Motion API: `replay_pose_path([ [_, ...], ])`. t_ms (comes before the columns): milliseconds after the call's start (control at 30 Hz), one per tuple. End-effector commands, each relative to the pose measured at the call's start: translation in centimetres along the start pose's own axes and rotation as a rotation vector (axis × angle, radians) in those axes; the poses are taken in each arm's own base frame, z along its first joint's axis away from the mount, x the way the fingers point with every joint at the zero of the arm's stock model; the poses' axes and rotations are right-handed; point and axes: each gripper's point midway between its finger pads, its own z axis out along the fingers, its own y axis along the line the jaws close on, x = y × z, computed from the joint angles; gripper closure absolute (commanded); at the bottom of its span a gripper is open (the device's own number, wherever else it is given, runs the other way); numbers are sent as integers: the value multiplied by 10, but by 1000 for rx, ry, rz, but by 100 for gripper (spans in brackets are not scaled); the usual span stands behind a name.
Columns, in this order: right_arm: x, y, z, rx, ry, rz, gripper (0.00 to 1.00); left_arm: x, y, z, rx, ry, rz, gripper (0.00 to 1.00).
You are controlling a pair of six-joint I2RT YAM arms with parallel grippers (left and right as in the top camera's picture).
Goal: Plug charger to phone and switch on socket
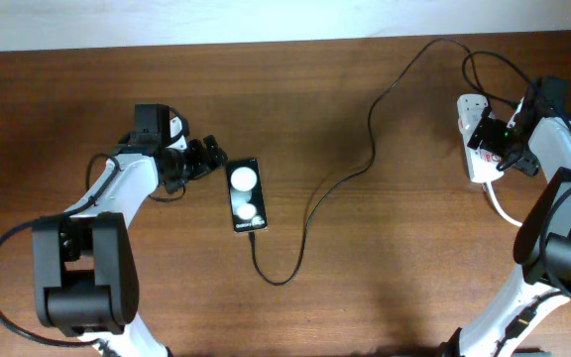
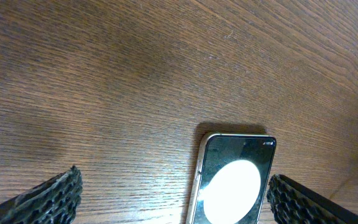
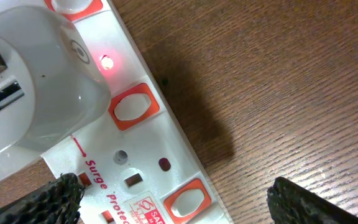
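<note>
The black phone (image 1: 245, 194) lies flat on the table, two round white reflections on its screen; in the left wrist view the phone (image 2: 235, 180) sits low between the fingers, nearer the right one. My left gripper (image 1: 211, 159) (image 2: 176, 202) is open just left of the phone's far end, not touching it. The charger (image 1: 310, 208), a thin black cable, runs from the phone's near end in a loop up to the socket (image 1: 469, 111). My right gripper (image 1: 489, 139) (image 3: 179, 202) hovers open over the white socket (image 3: 142, 155). A small red lamp (image 3: 106, 62) glows beside a white adapter (image 3: 36, 106) plugged into it.
Orange-framed rocker switches (image 3: 134, 107) (image 3: 188, 200) line the strip's edge. A thick white cord (image 1: 504, 210) leaves the strip toward the right arm's base. The cable loop (image 1: 276, 281) lies on bare wood in front of the phone.
</note>
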Motion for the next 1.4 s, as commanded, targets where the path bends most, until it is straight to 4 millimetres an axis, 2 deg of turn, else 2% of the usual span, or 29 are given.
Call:
replay_pose_path([
  [0, 12, -8, 4, 26, 34, -10, 1, -12, -12, -19, 22, -54, 28, 1],
  [133, 12, -8, 4, 26, 34, -10, 1, -29, -36, -64, 70, -168, 70, 1],
  [300, 12, -8, 4, 26, 34, -10, 1, -39, -58, -112, 118, -280, 112, 1],
  [400, 12, -8, 4, 26, 34, -10, 1, -38, -65, -131, 136, -321, 128, 1],
  [533, 12, -8, 4, 26, 34, -10, 1, -23, -65, -149, 148, -351, 139, 1],
  [633, 12, -8, 4, 26, 34, -10, 1, 0, -49, -143, 117, -331, 125, 1],
  [667, 12, -8, 4, 26, 34, -10, 1, 15, -29, -132, 59, -319, 106, 1],
  [733, 12, -8, 4, 26, 34, -10, 1, 35, -10, -116, 27, -316, 129, 1],
  [833, 12, -8, 4, 26, 34, -10, 1, 39, -6, -110, 71, -439, 198, 1],
  [967, 12, -8, 4, 26, 34, -10, 2, 41, -10, -121, 153, -655, 279, 1],
  [1067, 12, -8, 4, 26, 34, -10, 1, 57, -3, -123, 148, -709, 352, 1],
  [1367, 12, -8, 4, 26, 34, -10, 1, 103, 34, -111, 114, -801, 346, 1],
])
